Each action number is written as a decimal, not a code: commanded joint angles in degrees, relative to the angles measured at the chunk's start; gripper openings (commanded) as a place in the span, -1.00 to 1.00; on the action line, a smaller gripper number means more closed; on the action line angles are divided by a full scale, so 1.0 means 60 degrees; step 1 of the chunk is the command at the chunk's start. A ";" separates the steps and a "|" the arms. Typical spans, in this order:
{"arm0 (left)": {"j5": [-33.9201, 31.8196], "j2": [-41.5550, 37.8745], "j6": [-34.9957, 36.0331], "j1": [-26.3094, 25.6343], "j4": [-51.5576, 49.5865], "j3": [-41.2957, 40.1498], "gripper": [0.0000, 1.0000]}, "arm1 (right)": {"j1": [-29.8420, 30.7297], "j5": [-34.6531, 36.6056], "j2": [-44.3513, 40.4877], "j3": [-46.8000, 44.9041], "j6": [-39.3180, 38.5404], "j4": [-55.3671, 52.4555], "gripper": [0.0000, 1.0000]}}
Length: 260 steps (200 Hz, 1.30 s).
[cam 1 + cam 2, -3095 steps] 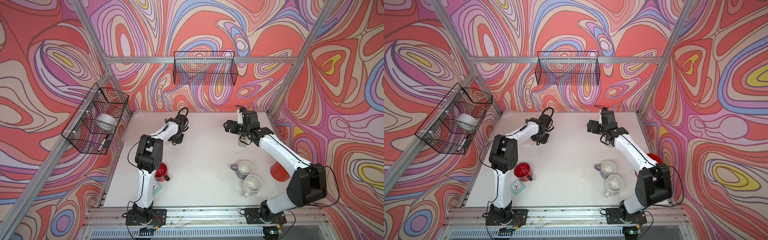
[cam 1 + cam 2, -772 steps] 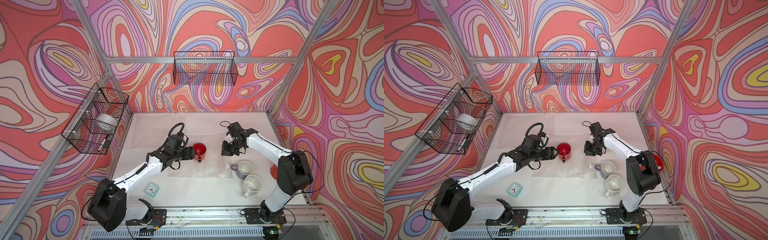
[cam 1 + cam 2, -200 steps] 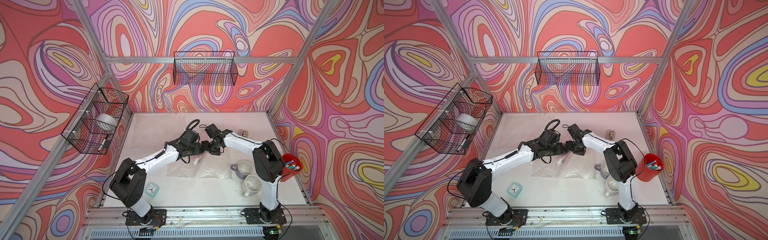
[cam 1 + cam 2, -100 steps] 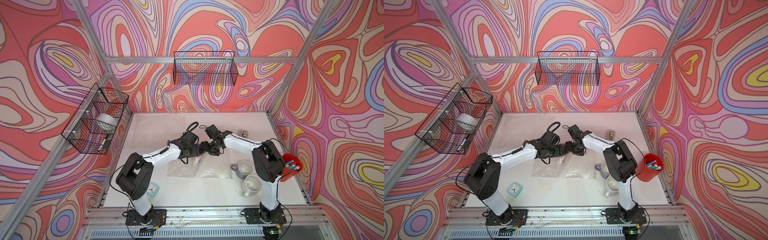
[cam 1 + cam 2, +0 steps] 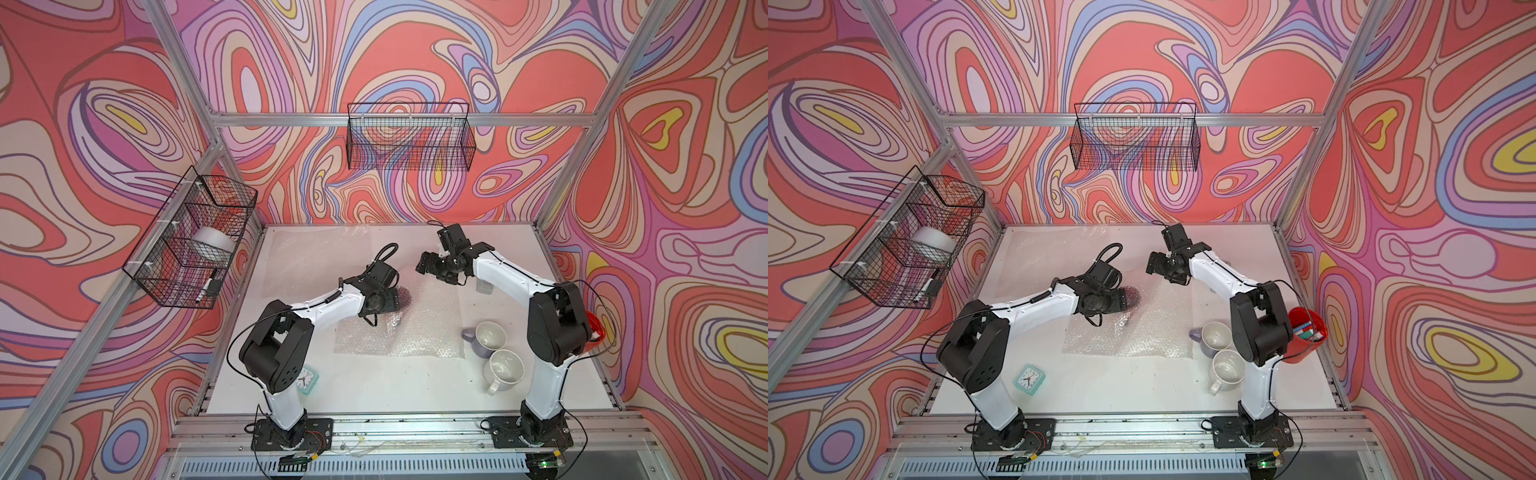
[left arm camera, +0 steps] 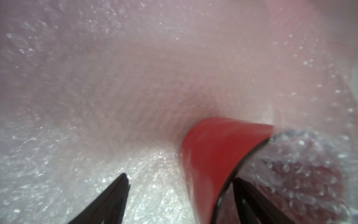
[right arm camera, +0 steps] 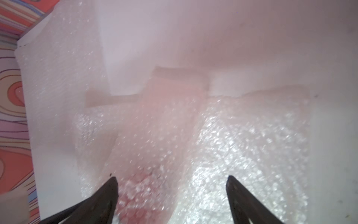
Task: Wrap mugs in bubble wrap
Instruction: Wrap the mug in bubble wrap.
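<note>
The red mug [image 6: 213, 159] sits on the bubble wrap [image 5: 419, 336] in the middle of the desk [image 5: 374, 390], with a flap of that sheet drawn over it; in both top views it shows only as a dark reddish patch through the plastic, while the left wrist view shows a strip of its wall bare (so the cover looks loose and partial to me); the left tool [image 6: 180, 178] is right at the mug, released, jaws spread wide about the rim and not pinching it; the right tool [image 5: 428, 266] hangs over the far edge of the sheet, also released and empty; the lavender mug [image 5: 486, 338] and white mug [image 5: 505, 368] stand bare just beside the sheet; a second sheet [image 5: 316, 257] lies unused at the back; I judge the job barely begun, one mug half covered, two untouched
</note>
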 commanded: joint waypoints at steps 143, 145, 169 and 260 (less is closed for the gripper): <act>0.0080 0.0170 -0.0193 0.0051 -0.0404 0.0205 0.77 | -0.0261 -0.0599 0.4217 0.4971 -0.0854 -0.2993 0.28; 0.0075 0.0171 -0.0193 0.0051 -0.0400 0.0199 0.77 | -0.0261 -0.0602 0.4257 0.5013 -0.0855 -0.3022 0.28; 0.0106 0.0185 -0.0224 0.0050 -0.0365 0.0178 0.78 | -0.0263 -0.0727 0.4509 0.5299 -0.0834 -0.3137 0.13; 0.0172 0.0343 -0.0455 0.0168 -0.0490 0.0193 0.78 | -0.0270 -0.1052 0.2792 0.3351 -0.0707 -0.0937 -0.99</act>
